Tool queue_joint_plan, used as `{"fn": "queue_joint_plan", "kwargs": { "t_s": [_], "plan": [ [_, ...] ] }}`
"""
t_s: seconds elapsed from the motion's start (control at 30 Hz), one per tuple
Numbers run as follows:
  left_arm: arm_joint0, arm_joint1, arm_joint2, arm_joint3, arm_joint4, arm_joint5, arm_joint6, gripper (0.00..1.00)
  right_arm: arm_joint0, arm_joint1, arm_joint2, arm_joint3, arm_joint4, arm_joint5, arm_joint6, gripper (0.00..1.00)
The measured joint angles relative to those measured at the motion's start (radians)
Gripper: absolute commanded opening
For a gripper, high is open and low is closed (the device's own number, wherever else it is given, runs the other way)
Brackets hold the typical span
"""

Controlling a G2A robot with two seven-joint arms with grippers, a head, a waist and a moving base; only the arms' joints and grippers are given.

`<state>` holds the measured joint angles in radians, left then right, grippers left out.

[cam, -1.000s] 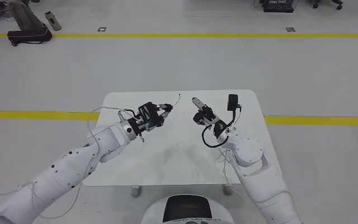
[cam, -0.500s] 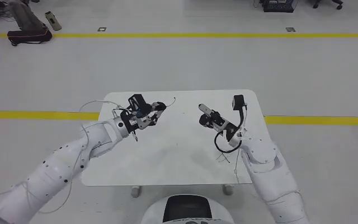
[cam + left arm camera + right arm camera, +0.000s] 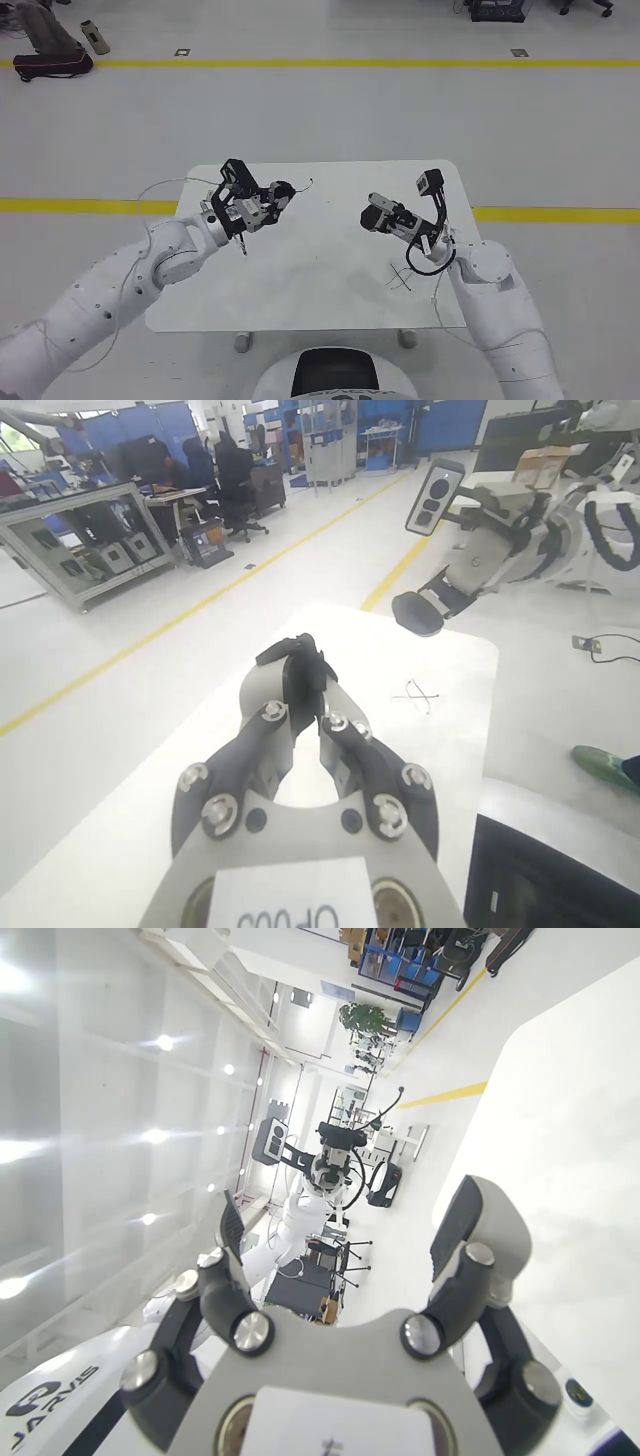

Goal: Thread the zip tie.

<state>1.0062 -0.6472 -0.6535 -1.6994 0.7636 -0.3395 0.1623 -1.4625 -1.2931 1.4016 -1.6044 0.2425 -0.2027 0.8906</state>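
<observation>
A thin black zip tie (image 3: 303,184) sticks out from my left gripper (image 3: 280,193), which is shut on it above the left half of the white table (image 3: 300,290). From the left wrist view the pinched fingertips (image 3: 305,660) hide the tie's held end. My right gripper (image 3: 373,213) hovers over the table's right half, several hand's widths from the left one, open and holding nothing. Its own view shows the spread fingers (image 3: 460,1213) and, farther off, the left arm holding up the curved zip tie (image 3: 392,1103). The right gripper (image 3: 417,617) also appears beyond the table in the left wrist view.
Two loose zip ties (image 3: 400,278) lie crossed on the table near its front right corner; they are also in the left wrist view as crossed zip ties (image 3: 417,696). A black cable (image 3: 425,265) loops from the right wrist. The table's rounded edge (image 3: 492,650) is close by.
The two grippers have drawn apart: the left one moved left with the zip tie, the right one moved right and toward the table's front. The right gripper stayed open.
</observation>
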Motion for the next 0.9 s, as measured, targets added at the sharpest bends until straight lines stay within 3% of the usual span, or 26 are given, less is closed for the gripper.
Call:
{"fn": "queue_joint_plan", "kwargs": {
  "t_s": [0.1, 0.37, 0.57, 0.7, 0.9],
  "plan": [
    [0.01, -0.005, -0.002, 0.005, -0.078, 0.005, -0.049, 0.0, 0.003, 0.004, -0.004, 0.014, 0.014, -0.03, 0.043, 1.0],
    [-0.013, -0.007, 0.028, -0.039, -0.485, 0.0, -0.236, 0.0, 0.053, 0.029, 0.042, 0.113, 0.107, -0.098, 0.276, 1.0],
    [-0.014, -0.012, 0.034, -0.027, -0.683, 0.0, -0.276, 0.0, 0.081, 0.042, 0.051, 0.175, 0.165, -0.127, 0.375, 1.0],
    [-0.013, -0.015, 0.03, -0.009, -0.724, 0.0, -0.324, 0.0, 0.086, 0.044, 0.049, 0.182, 0.18, -0.138, 0.406, 1.0],
    [-0.024, -0.015, 0.027, -0.007, -0.646, -0.001, -0.333, 0.0, 0.086, 0.044, 0.049, 0.182, 0.179, -0.137, 0.404, 1.0]
  ]
}}
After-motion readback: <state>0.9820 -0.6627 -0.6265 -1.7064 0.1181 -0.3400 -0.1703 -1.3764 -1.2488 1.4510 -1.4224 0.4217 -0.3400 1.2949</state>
